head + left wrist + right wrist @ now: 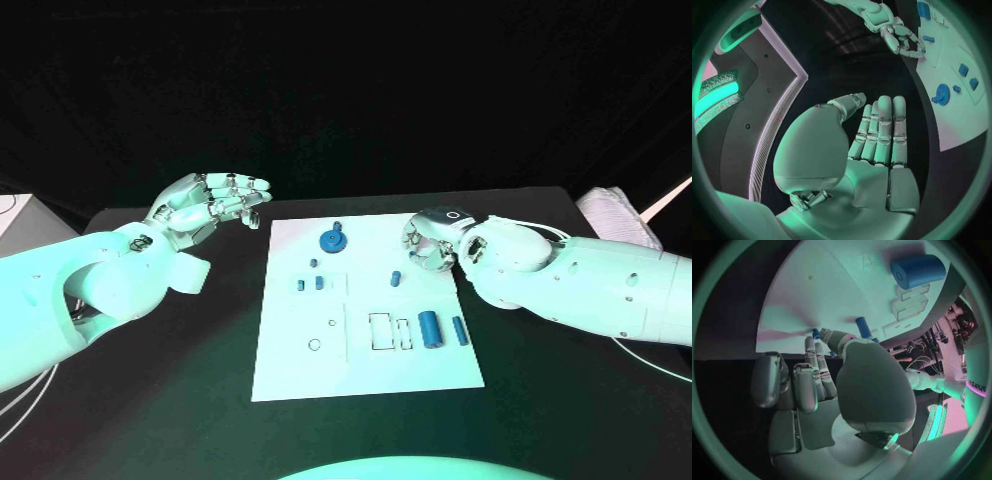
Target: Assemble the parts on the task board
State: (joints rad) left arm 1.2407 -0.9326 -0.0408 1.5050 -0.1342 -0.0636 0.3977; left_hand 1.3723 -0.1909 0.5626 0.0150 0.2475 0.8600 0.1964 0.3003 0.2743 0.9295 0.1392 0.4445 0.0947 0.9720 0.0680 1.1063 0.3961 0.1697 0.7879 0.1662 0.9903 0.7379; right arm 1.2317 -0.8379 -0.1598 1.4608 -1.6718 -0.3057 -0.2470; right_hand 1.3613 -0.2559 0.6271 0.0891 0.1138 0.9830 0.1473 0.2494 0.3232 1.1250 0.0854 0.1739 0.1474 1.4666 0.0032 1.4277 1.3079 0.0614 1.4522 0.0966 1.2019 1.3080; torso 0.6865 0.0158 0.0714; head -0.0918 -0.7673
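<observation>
Two glossy white arms reach in from the left and right edges of the head view over a matte black worktop. At centre left the left hand is raised off the worktop beside the board's upper left corner, palm facing sideways, its silver segmented fingers straight and close together, holding nothing; the left wrist view shows the same flat palm. At centre right the right hand hangs at the board's upper right edge with its fingers bent downward toward the white surface; whether they pinch anything cannot be told. In the right wrist view its fingers point at the board close to a slim blue peg. The task board, a flat white rectangular plate, lies in the middle of the frame. On its upper part sits a round blue gear-like part; below it are several small blue pegs, and another small one is to their right. Toward the lower right of the board lie a thick blue cylinder and a thinner blue rod, next to pale rectangular recesses.
</observation>
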